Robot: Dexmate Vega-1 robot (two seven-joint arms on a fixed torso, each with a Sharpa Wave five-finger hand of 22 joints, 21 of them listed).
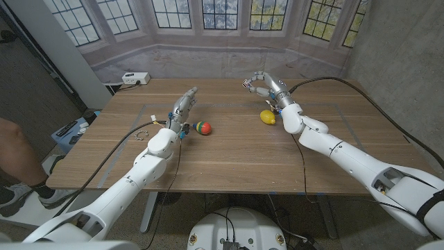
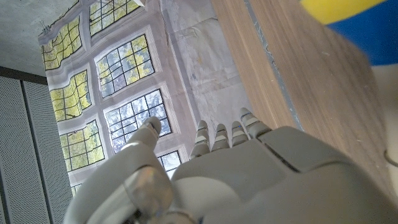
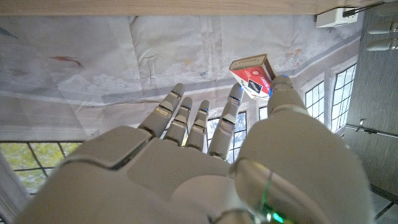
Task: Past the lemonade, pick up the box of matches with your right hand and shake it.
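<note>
Left hand (image 1: 184, 107) stands on edge near the table's (image 1: 229, 163) left-middle, fingers straight and apart, nothing in it. Just right of it, a coloured ball (image 1: 202, 128). Further right, the lemon (image 1: 268, 117), presumably the "lemonade" marker.

Right hand (image 1: 262, 85) is raised past the lemon toward the far edge, pinching the matchbox (image 3: 252, 74) between thumb and a fingertip; other fingers spread. Box is off the table, held by one corner or end.

Risks: the grip looks thin, so a hard shake could fling the box or let it pivot out. The tray could slide open and spill matches.

Hard to tell: in the head view the box is a tiny speck at the fingertips. Contact area on the box is hidden behind the thumb. The ball is cropped in the left wrist view.
</note>
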